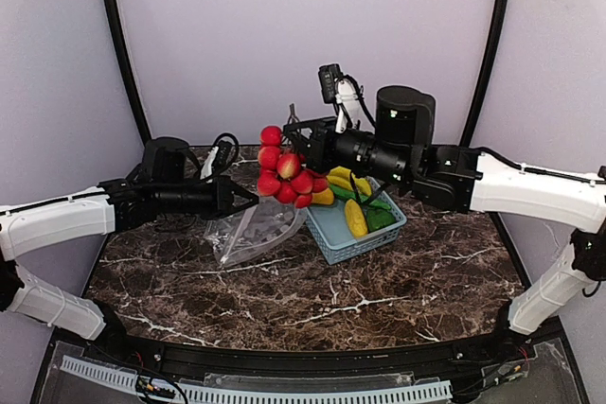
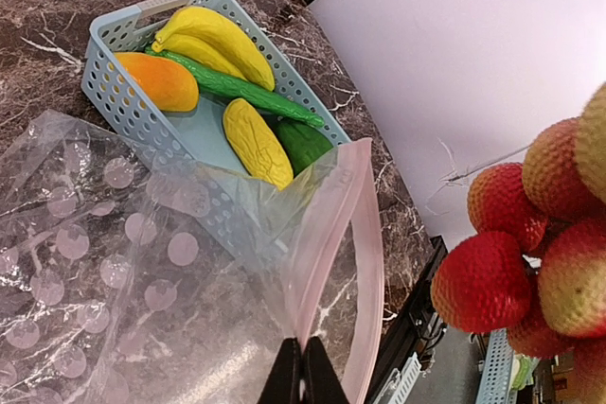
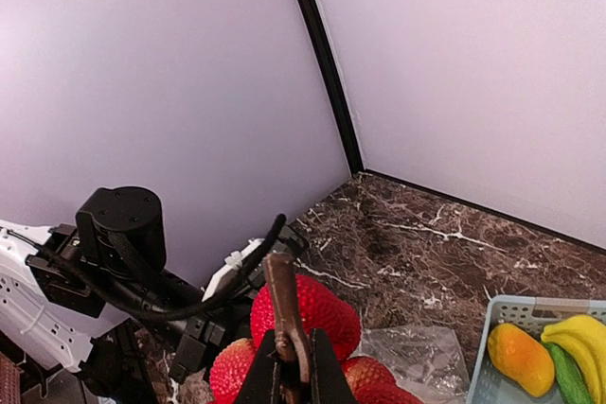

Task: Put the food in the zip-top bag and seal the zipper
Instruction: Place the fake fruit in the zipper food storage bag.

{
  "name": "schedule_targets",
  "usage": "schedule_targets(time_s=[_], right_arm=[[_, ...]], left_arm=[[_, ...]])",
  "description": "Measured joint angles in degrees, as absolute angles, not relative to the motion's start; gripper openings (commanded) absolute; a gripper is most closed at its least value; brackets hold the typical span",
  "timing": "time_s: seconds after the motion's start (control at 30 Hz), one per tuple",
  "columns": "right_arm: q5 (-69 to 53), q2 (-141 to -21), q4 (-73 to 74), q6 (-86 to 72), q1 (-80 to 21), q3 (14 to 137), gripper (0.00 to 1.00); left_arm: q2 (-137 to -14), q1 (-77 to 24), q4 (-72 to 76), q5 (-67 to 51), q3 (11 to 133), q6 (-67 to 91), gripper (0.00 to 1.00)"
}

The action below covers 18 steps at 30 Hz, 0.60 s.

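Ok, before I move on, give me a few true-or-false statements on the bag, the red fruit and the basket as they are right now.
1. The left gripper is shut on the zip-top bag at its pink zipper edge. True.
2. The red fruit cluster lies inside the bag. False: it hangs outside the bag, and the right gripper is clamped on its stem.
3. The bananas lie in the light-blue basket. True.
4. The basket holds only bananas. False: an orange piece and green vegetables lie in it too.
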<state>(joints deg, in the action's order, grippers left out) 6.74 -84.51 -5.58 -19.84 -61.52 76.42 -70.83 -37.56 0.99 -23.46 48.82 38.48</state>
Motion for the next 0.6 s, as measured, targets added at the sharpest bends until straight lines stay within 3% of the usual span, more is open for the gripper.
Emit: schedule_targets(time_s=[0.6], right_arm=[[21.7, -93.8, -25.3, -19.8, -69.6, 70.5, 0.00]], left_arm=[[-70.8, -37.6, 6.9, -24.4, 48.0, 43.8, 0.01]])
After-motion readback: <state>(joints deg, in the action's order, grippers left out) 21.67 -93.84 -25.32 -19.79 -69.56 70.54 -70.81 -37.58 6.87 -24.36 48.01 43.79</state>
